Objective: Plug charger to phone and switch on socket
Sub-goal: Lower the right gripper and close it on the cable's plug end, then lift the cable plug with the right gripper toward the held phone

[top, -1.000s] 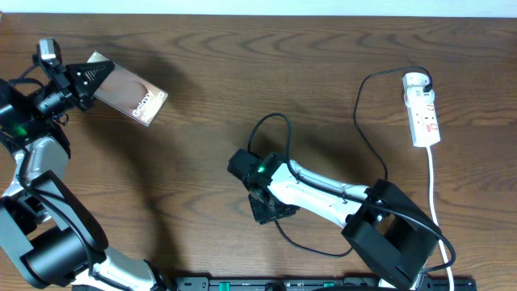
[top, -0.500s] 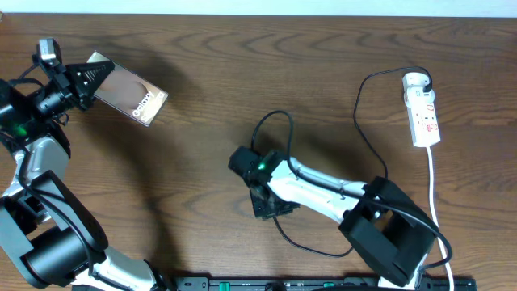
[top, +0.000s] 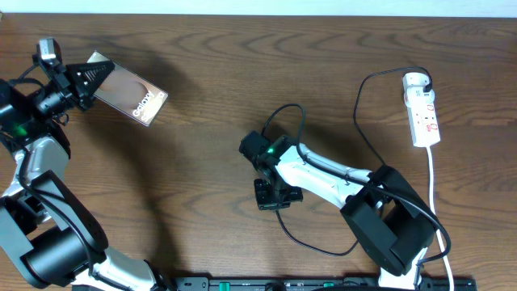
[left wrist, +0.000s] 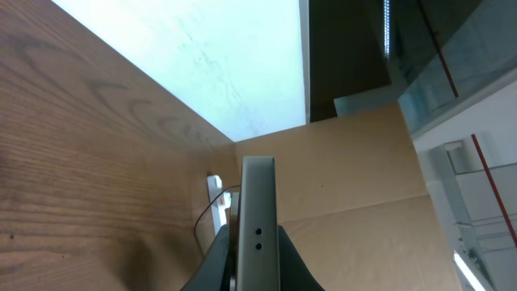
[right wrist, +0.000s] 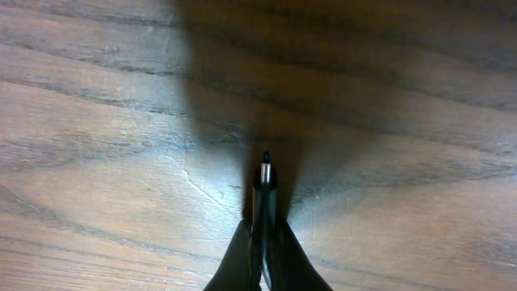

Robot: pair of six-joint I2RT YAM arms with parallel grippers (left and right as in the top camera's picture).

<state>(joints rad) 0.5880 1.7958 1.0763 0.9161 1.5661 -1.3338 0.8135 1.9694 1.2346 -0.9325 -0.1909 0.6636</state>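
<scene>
Dark wood tabletop (top: 242,65): right fingers (right wrist: 239,260), pinching the charger (right wrist: 264,174) plug, have shifted slightly forward, dragging its loop; phone (top: 129,90) stays clamped in left fingers (top: 93,76) far left, so plugging remains ahead

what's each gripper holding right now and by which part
The left gripper holds the phone by the end opposite its lettering. The right gripper pinches the charger just behind its plug tip, which pokes out in front.
</scene>
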